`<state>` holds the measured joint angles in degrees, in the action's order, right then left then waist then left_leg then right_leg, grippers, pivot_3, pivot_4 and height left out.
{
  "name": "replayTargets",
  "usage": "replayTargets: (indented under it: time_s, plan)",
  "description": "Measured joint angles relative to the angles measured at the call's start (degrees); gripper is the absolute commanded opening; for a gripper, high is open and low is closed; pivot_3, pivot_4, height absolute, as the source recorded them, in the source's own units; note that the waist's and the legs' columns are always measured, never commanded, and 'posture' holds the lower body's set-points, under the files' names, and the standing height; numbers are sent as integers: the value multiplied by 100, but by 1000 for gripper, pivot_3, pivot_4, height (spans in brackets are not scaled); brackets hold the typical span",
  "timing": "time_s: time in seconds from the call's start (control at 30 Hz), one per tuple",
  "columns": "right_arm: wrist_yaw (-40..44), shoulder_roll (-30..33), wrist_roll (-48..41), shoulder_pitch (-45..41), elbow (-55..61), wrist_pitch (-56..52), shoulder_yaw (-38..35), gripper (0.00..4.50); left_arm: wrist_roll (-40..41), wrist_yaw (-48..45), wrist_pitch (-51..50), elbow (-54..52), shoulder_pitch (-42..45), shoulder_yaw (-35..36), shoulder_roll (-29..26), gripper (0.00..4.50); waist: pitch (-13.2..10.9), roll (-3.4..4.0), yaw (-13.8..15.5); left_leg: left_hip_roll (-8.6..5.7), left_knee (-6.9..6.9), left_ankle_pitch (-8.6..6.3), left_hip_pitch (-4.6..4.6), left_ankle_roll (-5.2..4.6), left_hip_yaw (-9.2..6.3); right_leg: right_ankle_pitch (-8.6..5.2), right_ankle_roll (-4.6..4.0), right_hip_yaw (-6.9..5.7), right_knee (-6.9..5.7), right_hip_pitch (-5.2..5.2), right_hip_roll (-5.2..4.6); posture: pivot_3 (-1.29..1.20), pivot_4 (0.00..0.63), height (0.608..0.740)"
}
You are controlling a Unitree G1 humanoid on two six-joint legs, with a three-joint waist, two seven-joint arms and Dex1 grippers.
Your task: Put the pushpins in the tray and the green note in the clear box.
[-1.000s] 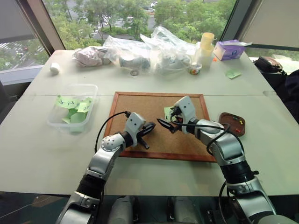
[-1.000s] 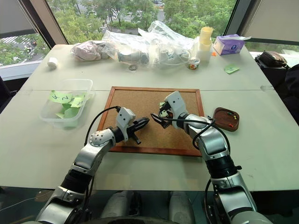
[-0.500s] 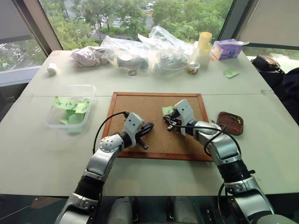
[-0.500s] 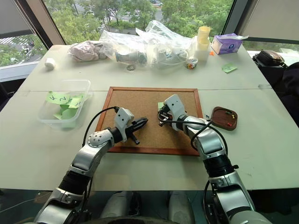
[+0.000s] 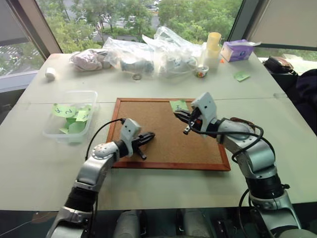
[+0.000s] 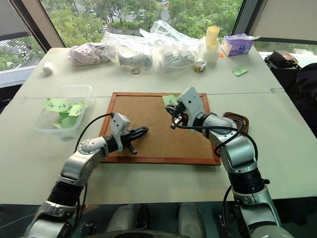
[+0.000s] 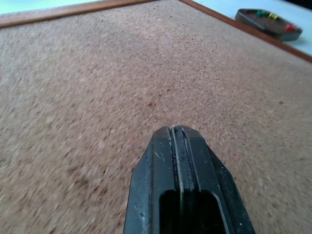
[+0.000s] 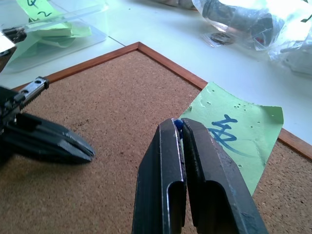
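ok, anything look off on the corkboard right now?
Slightly. The light-green square note with blue scribble lies askew at the wood-framed corkboard's far edge, one corner overhanging the frame. It is peppered with pin holes. The right pincer is shut on a tiny blue pushpin above it.

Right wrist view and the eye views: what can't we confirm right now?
- Pushpin: a blue speck between the shut right gripper's fingers; its shape is hidden by them.
- Tray: mostly hidden behind the right arm in the eye views; in the left wrist view its contents are too small to count.
- Green note: partly covered by the gripper, so the whole scribble is not readable.
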<state>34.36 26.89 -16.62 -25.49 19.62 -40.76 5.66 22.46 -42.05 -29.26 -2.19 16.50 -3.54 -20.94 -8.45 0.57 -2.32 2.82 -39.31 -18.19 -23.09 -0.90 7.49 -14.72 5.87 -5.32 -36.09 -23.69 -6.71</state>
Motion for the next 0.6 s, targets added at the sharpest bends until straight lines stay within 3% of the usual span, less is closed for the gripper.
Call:
replayTargets:
  time_s: [0.1, 0.2, 0.37, 0.4, 0.43, 0.6]
  plan:
    - [146, 136, -70, 75, 274, -118, 57, 135, 771, -140, -788, -3, 390, 564, -105, 0, -36, -48, 29, -4, -1, 20, -20, 31, -7, 1, 1, -1, -2, -14, 1, 0, 150, 740]
    - [247, 195, -121, 105, 457, -172, 163, 0, 1338, -100, -1272, 45, 952, 980, -36, 993, -41, -57, 122, -11, -2, 22, -23, 35, -3, 1, 3, -1, 7, -12, -2, 0, 150, 740]
    - [324, 360, -99, 191, 566, -176, 301, 0, 1849, 308, -1799, 672, 1421, 1417, 514, 3454, -56, -81, 188, -19, -1, 22, -27, 35, -3, 0, 4, -1, 13, -10, -1, 0, 150, 740]
    - [327, 367, -92, 191, 584, -171, 331, 0, 1939, 441, -1912, 818, 1528, 1451, 692, 4128, -67, -100, 190, -22, -2, 22, -27, 35, -3, 0, 5, -2, 13, -10, -1, 0, 150, 740]
    - [331, 395, -78, 190, 619, -161, 362, 0, 2023, 594, -2017, 962, 1653, 1507, 900, 4459, -76, -115, 191, -28, -3, 23, -27, 36, -4, 0, 5, -2, 12, -9, 0, 0, 150, 740]
    - [326, 483, -4, 146, 712, -127, 418, 0, 2311, 1102, -2327, 1320, 2123, 1647, 1444, 4459, -85, -130, 160, -27, -2, 27, -25, 44, -3, 0, 6, -1, 12, -10, 4, 0, 150, 740]
